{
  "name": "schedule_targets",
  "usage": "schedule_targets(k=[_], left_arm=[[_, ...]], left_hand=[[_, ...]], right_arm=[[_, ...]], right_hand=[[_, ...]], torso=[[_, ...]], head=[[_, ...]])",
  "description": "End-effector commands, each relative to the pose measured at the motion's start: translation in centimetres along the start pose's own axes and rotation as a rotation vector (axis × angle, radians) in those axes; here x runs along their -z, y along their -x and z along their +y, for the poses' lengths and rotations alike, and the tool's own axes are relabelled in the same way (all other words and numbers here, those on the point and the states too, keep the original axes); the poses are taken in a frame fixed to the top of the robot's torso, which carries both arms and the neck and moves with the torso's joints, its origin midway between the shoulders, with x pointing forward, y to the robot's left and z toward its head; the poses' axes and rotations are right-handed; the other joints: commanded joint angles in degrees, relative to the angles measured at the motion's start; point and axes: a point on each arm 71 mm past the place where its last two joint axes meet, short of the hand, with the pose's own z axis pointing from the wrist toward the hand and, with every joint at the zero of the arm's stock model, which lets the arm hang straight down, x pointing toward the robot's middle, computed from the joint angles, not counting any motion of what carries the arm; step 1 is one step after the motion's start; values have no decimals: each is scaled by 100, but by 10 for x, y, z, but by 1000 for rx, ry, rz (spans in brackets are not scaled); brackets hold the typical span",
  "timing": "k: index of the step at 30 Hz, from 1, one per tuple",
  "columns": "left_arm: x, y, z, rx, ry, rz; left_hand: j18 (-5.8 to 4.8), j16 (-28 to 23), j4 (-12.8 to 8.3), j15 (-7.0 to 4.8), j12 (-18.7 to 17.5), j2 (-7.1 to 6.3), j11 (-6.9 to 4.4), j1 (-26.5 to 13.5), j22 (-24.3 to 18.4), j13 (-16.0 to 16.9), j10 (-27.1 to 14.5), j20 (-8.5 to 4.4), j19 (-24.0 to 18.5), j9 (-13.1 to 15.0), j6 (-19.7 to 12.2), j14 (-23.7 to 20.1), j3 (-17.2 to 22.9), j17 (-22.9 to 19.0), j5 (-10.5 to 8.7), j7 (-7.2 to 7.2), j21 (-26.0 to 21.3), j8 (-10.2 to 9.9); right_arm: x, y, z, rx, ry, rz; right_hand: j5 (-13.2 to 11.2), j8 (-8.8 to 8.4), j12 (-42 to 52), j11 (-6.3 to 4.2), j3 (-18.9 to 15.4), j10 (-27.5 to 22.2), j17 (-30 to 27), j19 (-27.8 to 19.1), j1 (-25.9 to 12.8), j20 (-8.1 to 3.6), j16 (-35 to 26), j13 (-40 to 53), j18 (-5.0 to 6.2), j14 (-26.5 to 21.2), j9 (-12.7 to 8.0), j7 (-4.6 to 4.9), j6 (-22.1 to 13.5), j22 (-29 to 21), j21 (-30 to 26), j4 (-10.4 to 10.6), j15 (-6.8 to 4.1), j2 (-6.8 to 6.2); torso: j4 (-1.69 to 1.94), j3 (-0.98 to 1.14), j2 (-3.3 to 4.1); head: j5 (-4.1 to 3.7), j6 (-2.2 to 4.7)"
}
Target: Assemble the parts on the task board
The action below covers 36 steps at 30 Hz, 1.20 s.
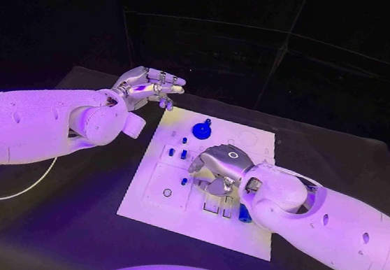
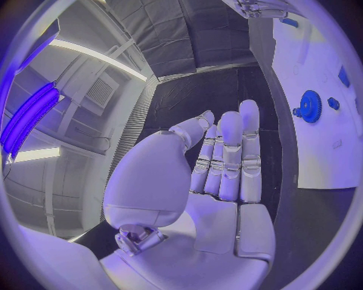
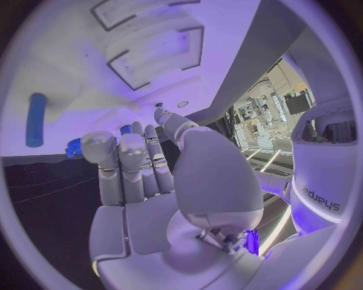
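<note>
Right hand (image 1: 219, 170), nearest the head camera: a silver, many-jointed metal hand on a smooth white moulded arm, poised low over the middle of the task board (image 1: 147, 205). Its fingers (image 3: 121, 160) are bent toward the thumb, released, grasping nothing; in the right wrist view they point toward the board's surface.

Task board: a flat, matt white plate, roughly rectangular, lying on the black worktop (image 1: 56, 224), its long axis running from 6 o'clock to 12 o'clock in the head view. Its face carries shallow rectangular recesses (image 3: 155, 57) with raised outlines.

Parts: small, glossy blue pieces. A short blue peg (image 1: 245, 213) lies on the board at about 4 o'clock from the right hand, just beside its wrist; several small blue studs (image 1: 182, 153) stand at about 9 o'clock from the hand. A blue toothed wheel (image 1: 203, 131), round with a finely ridged rim, stands near the board's far end, at 11 o'clock from the right hand and at about 4 o'clock from the left hand. A blue cylinder (image 3: 35, 119) lies flat on the board, its long axis roughly parallel to the right fingers and to one side of them.

Left hand (image 1: 147, 86): raised off the far left corner of the board, palm flat, fingers (image 2: 227, 157) extended side by side, holding nothing.

Judgement: the right hand is the nearer to most parts; the wheel lies between the two hands.
</note>
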Motion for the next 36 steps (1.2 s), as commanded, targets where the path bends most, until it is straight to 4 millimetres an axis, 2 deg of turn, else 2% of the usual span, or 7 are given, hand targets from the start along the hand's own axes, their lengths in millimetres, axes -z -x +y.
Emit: schedule_targets(k=[1, 10, 16, 17, 27, 32, 36], left_arm=[[0, -1, -1, 9, 1, 16], [0, -1, 0, 10, 4, 18], [0, -2, 0, 11, 5, 20], [-1, -2, 0, 11, 5, 21], [-1, -3, 1, 12, 7, 25], [-1, -3, 1, 12, 9, 25], [-1, -3, 1, 13, 10, 26]], left_hand=[[30, -20, -8, 4, 22, 17, 7, -58, -8, -10, -47, 14, -30, -6, -42, -30, -17, -10, -27, 14, -22, -9], [30, -22, -10, 6, 24, 17, 8, -57, -10, -10, -50, 16, -32, -6, -45, -33, -18, -13, -27, 16, -26, -9], [30, -22, -10, 6, 24, 17, 8, -57, -10, -10, -50, 16, -32, -6, -45, -33, -18, -13, -27, 16, -26, -9], [30, -22, -10, 6, 24, 17, 8, -57, -10, -10, -50, 16, -32, -6, -45, -33, -18, -13, -27, 16, -26, -9], [30, -26, -17, 7, 27, 17, 8, -49, -13, -11, -53, 17, -35, -5, -48, -39, -18, -17, -27, 16, -31, -7], [30, -26, -17, 7, 27, 17, 8, -49, -13, -11, -53, 17, -35, -5, -48, -39, -18, -17, -27, 16, -31, -7], [30, -26, -17, 7, 27, 17, 8, -49, -13, -11, -53, 17, -35, -5, -48, -39, -18, -17, -27, 16, -31, -7]], right_arm=[[11, 12, -6, -58, -19, -105], [43, 30, -41, -74, -155, -51], [54, 32, -56, -34, -219, -3], [54, 32, -57, -28, -226, 2], [49, 27, -64, -6, -255, 61], [44, 24, -66, 1, -263, 85], [42, 23, -67, 12, -269, 92]], right_hand=[[22, -18, 40, 0, -48, -61, -37, -50, -12, 9, -45, 3, 15, -28, -8, -5, -70, -32, -43, -10, 9, -13], [-4, -8, 76, -9, -185, -123, -126, -76, -44, 9, -113, 5, 26, -42, 0, -18, -174, -104, -93, -19, 5, -85], [29, -5, 126, -5, -601, -314, -285, -159, -48, 10, -237, 11, 55, -60, 4, -20, -315, -314, -230, 8, 9, -126], [29, -3, 136, -4, -645, -327, -293, -169, -40, 12, -242, 12, 58, -59, 5, -20, -324, -338, -246, 13, 7, -121], [37, 30, 283, -34, -787, -273, -328, -136, 117, -1, -258, 20, 51, -43, 24, -110, -219, -331, -265, 29, -17, 66], [-50, 34, 346, -46, -672, -214, -364, -104, 245, -14, -281, 8, 46, -42, 26, -104, -133, -310, -255, -8, -30, 202], [-105, 37, 356, -44, -608, -208, -373, -100, 274, -16, -287, 2, 47, -41, 27, -92, -91, -316, -258, -19, -29, 239]], torso=[[-22, -5, -18], [-20, 1, -13], [-26, -1, -11], [-16, -3, -11], [11, -8, -9], [-7, -6, -12], [-9, -7, -11]], head=[[-31, 37], [-124, 109], [-143, 124], [-149, 125], [-151, 133], [-131, 128], [-133, 128]])
